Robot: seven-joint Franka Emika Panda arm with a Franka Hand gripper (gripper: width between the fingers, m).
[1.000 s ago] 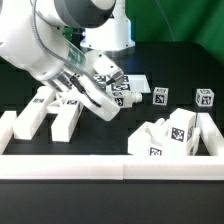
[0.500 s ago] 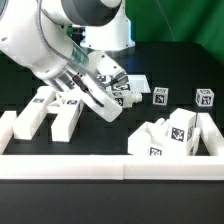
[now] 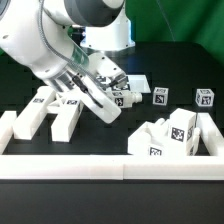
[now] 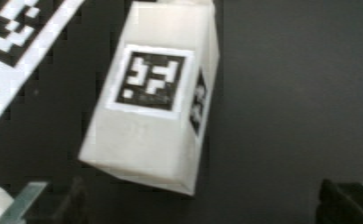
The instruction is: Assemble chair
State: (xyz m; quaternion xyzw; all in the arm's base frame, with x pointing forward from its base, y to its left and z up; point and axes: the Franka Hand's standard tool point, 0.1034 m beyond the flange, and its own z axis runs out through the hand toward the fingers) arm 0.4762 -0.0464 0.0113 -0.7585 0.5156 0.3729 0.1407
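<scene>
- since the earlier frame the arm (image 3: 50,45) is barely shifting: the wrist is settling slightly closer over the bar (image 4: 151,100), and no piece is changing place.
- the gripper (image 4: 187,205) is hovering above the bar with its jaws spread wide but not fully and gripping nothing. a dark fingertip is showing at each side of the wrist view, and the bar's closest end is lying just short of the line between them.
- the chair (image 3: 165,135) is lying unassembled as loose tagged pieces on the black table (image 3: 110,130).
  - nearest the camera, in front of the bar, the border wall (image 3: 110,165) is running across.
  - a cluster of pieces is sitting nearer than the bar, on the exterior view's right of it.
  - two long pieces (image 3: 52,112) are lying on the exterior view's left of the bar.
  - two small blocks (image 3: 160,97) are standing to the exterior view's right of the bar, apart from it.
- the marker board (image 4: 21,40) is lying just beside the bar.
- risks, as i am judging them:
  - the bar is lying skewed to the jaws, so closing now is likely to pinch a corner and spin the bar rather than seat it.
  - coming down off-centre is likely to land a fingertip on the bar's top face.
  - the finger on the marker board's side is at risk of catching that board's edge.
</scene>
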